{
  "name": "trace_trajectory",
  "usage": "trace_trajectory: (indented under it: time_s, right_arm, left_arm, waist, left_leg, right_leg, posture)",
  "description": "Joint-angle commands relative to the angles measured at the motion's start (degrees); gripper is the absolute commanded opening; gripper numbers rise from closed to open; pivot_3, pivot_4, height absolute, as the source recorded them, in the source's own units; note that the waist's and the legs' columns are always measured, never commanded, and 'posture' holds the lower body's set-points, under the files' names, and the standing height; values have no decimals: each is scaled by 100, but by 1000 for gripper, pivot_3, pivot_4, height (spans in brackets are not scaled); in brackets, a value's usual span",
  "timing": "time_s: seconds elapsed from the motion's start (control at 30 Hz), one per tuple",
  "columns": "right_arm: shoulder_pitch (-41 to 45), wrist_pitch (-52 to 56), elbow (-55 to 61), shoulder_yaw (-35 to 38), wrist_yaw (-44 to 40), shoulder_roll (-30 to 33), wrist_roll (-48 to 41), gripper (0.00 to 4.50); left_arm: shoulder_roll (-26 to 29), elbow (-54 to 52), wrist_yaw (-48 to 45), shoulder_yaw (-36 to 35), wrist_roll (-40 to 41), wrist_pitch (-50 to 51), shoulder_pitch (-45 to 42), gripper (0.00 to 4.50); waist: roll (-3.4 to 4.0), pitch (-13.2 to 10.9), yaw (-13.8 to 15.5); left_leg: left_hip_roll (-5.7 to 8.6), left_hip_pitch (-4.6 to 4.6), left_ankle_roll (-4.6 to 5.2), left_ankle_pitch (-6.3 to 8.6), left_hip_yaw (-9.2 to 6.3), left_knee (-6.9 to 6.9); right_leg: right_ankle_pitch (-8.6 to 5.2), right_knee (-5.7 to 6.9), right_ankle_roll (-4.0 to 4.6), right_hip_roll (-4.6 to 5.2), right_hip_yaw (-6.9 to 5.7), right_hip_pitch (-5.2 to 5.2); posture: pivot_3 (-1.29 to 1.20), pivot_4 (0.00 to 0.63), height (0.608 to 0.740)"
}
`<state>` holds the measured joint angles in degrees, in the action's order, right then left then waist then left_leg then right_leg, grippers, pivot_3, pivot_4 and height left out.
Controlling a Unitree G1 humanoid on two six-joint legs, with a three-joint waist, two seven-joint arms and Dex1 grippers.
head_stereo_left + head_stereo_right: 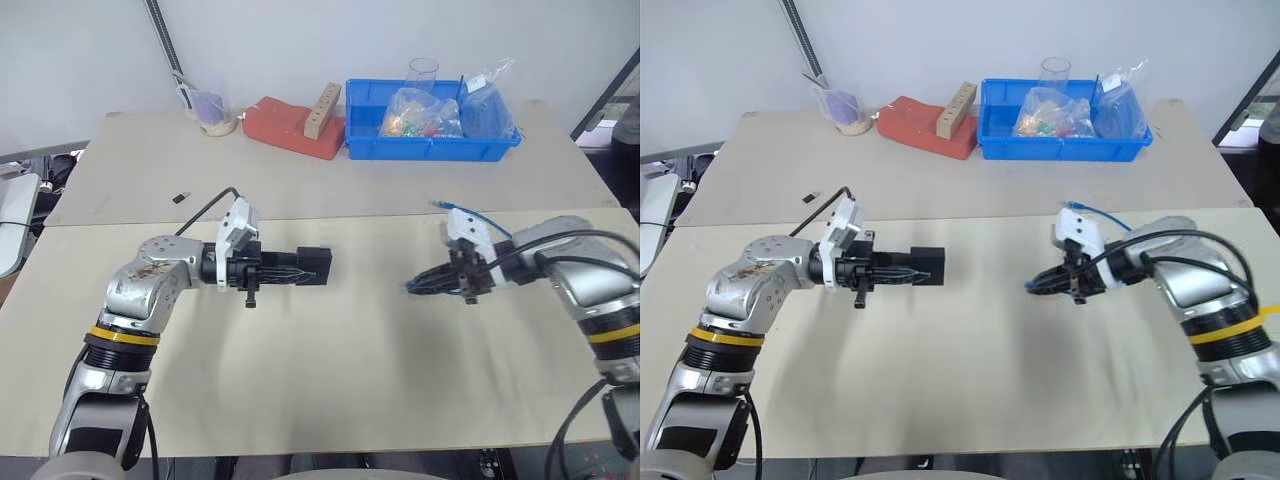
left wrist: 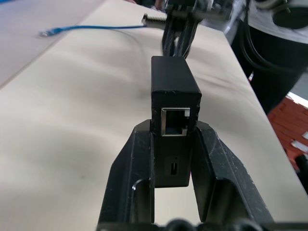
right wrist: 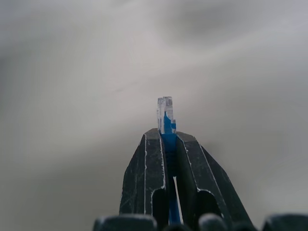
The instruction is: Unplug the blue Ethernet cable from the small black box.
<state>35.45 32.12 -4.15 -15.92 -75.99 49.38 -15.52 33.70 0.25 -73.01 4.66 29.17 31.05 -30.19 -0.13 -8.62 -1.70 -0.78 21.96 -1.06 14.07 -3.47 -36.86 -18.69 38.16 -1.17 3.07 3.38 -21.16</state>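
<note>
The left gripper (image 1: pixel 300 270) sits left of centre in the left eye view, pointing toward the middle of the frame, and pinches the small black box (image 1: pixel 314 265) between its two fingers above the bench (image 1: pixel 330 360). In the left wrist view the box (image 2: pixel 174 94) stands clamped between the black fingers (image 2: pixel 132 168), with its metal-rimmed port facing the camera and nothing plugged into it.

The right gripper (image 1: pixel 418 284) sits right of centre, pointing back toward the left gripper, well apart from the box. Its fingers are pressed together on the blue Ethernet cable (image 1: pixel 470 212). The right wrist view shows the cable's clear plug (image 3: pixel 165 114) poking out past the fingertips (image 3: pixel 144 168), with the blue cord running down between them. In the left eye view the cord loops up behind the right wrist, and its far end lies on the bench just above the arm. The left wrist view also catches that stretch of cable (image 2: pixel 96 28) lying across the bench at the upper left.

Along the top of the left eye view stand a blue bin (image 1: pixel 430 148) with plastic bags, a red block (image 1: pixel 285 128), a wooden block (image 1: pixel 322 110) leaning on it, and a small cup (image 1: pixel 215 118). A tiny dark object (image 1: pixel 180 197) lies on the bench at the left.
</note>
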Motion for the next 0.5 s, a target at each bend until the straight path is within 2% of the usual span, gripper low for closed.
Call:
trace_trajectory:
  time_s: [0.03,0.1,0.2,0.27,0.37,0.5]
  right_arm:
    - [-45,-408,-123,97,252,-140,246,942]
    - [-113,-430,-86,96,130,-114,251,1518]
    - [-239,-267,189,307,132,-55,91,2675]
    - [-312,20,667,624,158,68,-177,3311]
    - [-396,566,1414,1248,728,-86,-609,4355]
    - [-584,1274,2405,1965,1775,-586,-1162,4457]
  left_arm:
    - [-48,-179,180,-95,-127,-421,162,519]
    - [-74,-193,253,-68,-163,-511,230,519]
    - [-188,-249,511,-137,-148,-543,296,519]
    - [-338,28,941,-321,-353,-897,262,519]
    - [-514,348,1462,-559,-525,-1278,352,519]
    - [-911,807,2246,-711,-903,-1975,464,519]
  waist:
    - [1,0,10]
    - [0,0,27]
    - [1,0,85]
    - [2,0,105]
    - [2,1,102]
    - [3,2,89]
  left_leg:
    - [1,1,0,0,2,1]
    - [2,3,0,0,4,0]
    - [2,-1,0,0,4,-2]
    - [3,0,0,0,4,-3]
    - [3,2,0,0,3,-4]
    - [-2,-3,0,0,2,0]
  right_leg:
    - [0,-1,0,2,1,0]
    - [0,-2,1,3,2,-1]
    - [1,0,1,3,3,1]
    - [1,1,1,4,3,1]
    - [1,0,1,4,3,0]
    - [1,2,1,1,3,1]
  posture:
    - [0,150,740]
    - [0,150,740]
    - [0,150,740]
    - [0,150,740]
    - [0,150,740]
    - [0,150,740]
